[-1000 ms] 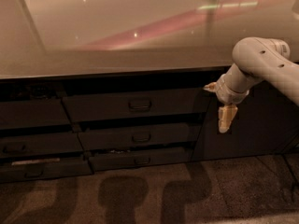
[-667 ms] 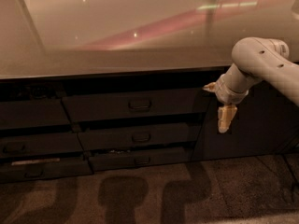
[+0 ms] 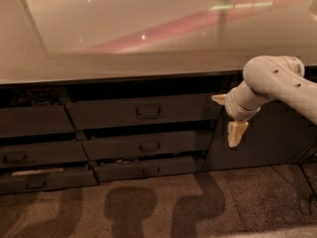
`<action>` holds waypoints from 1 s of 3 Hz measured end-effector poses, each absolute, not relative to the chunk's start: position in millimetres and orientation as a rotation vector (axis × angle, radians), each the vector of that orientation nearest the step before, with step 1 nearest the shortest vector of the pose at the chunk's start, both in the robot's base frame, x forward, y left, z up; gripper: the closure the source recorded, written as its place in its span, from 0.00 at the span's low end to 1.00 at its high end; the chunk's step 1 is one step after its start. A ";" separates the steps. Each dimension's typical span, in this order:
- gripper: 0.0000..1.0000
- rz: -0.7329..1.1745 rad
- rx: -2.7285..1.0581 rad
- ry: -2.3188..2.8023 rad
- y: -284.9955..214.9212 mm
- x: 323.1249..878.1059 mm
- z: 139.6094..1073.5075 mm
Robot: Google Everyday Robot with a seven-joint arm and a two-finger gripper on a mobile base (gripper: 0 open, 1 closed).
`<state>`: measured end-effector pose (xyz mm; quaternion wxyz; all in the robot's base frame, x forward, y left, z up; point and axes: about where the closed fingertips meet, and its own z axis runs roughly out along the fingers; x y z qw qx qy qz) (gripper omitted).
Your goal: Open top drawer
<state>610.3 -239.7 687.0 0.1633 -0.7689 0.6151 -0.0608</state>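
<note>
Top drawer, the widest and tallest of the dark grey fronts, sits directly under the front edge of the tabletop, about midway along that edge, with a dark gap between its upper rim and the edge above. Its rectangular loop handle is at the centre of the front. Two slimmer drawers are stacked below it, the middle drawer and the bottom drawer, each with one similar handle, which makes three fronts in this column. A second column of three drawer fronts runs toward the left end of the tabletop's front edge and is cut off by the picture's border. One white arm comes in from the right, and its single gripper hangs pointing down below the front edge near the right end, in front of a dark cabinet panel. It is well to the right of the top drawer's handle and touches no drawer. It holds nothing, and it stands fully open. Open speckled floor, crossed by three soft shadows, lies in front of all the drawers.
</note>
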 end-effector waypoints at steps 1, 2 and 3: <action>0.00 -0.232 -2.147 1.862 -262.0 642.4 691.8; 0.00 -0.293 -2.087 1.961 -286.4 679.7 705.0; 0.00 -0.292 -2.088 1.961 -286.4 679.7 704.7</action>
